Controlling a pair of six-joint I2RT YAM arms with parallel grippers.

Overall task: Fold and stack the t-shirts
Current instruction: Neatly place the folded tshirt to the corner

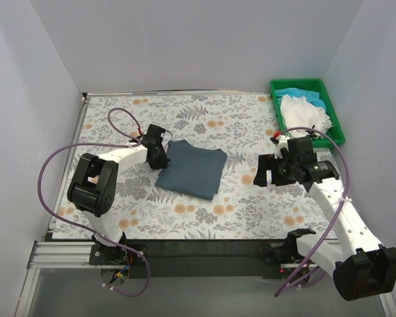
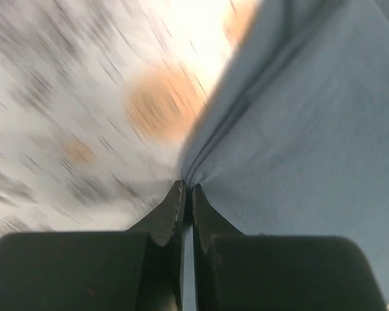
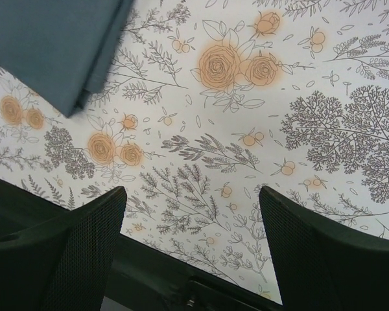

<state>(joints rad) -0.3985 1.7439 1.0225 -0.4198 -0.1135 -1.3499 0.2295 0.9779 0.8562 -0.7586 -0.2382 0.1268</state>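
Observation:
A dark slate blue-grey t-shirt point(image 1: 191, 170), folded into a rough rectangle, lies on the flowered cloth left of centre. My left gripper point(image 1: 164, 158) sits at its left edge. In the left wrist view the gripper point(image 2: 187, 188) is shut, pinching the edge of the dark t-shirt point(image 2: 311, 129), whose cloth puckers at the tips. My right gripper point(image 1: 263, 170) hovers right of the shirt. In the right wrist view this gripper point(image 3: 191, 194) stands open over bare cloth, a corner of the dark t-shirt point(image 3: 52, 45) at upper left. A white t-shirt point(image 1: 303, 112) and a turquoise one point(image 1: 292, 93) lie crumpled in the tray.
The green plastic tray point(image 1: 297, 83) stands at the back right corner of the table. White walls close in the back and both sides. Purple cables loop off both arms. A black strip runs along the near table edge.

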